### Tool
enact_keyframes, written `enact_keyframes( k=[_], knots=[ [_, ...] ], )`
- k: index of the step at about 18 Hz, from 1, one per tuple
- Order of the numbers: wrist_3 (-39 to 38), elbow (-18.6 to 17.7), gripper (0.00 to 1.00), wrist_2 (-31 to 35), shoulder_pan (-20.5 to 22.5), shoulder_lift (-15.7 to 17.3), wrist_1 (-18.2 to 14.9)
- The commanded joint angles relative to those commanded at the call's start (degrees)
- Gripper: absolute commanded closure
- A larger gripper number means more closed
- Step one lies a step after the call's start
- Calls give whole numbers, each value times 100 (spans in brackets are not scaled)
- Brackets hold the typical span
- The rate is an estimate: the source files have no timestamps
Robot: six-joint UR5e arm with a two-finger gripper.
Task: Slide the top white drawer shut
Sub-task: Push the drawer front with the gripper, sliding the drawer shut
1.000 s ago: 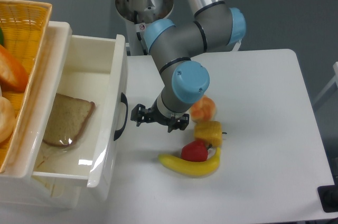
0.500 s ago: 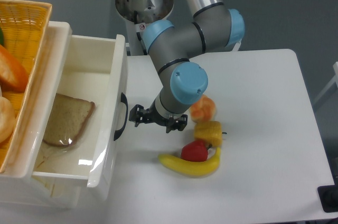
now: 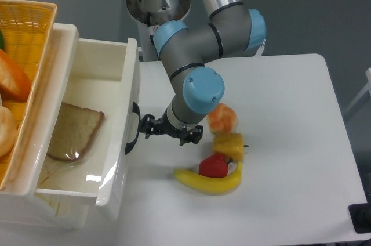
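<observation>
The top white drawer [image 3: 93, 83] stands pulled out to the right, with a slice of bread [image 3: 74, 131] lying inside it. Its black curved handle [image 3: 134, 128] faces the table. My gripper [image 3: 171, 131] hangs low over the table just right of the drawer front. It is open, its fingers spread left and right with nothing between them. The left finger [image 3: 146, 125] is at or touching the handle.
A yellow wicker basket [image 3: 23, 37] with food sits on the cabinet at far left. Right of the gripper lie an orange pastry [image 3: 223, 118], a corn piece [image 3: 229, 143], a red pepper [image 3: 213, 166] and a banana [image 3: 206, 182]. The lower drawer [image 3: 52, 214] shows beneath.
My gripper has slid left a short way, from a small gap beside the handle to reaching it. The drawer has not visibly moved.
</observation>
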Motion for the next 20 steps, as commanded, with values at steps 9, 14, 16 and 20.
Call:
enact_keyframes(
  k=[9, 14, 16, 20],
  knots=[
    [-9, 0, 0, -149, -123, 88, -9],
    [-17, 0, 0, -158, -281, 141, -35],
    [-52, 0, 0, -158, -308, 141, -35],
    [-53, 18, 0, -167, -465, 167, -18]
  ],
)
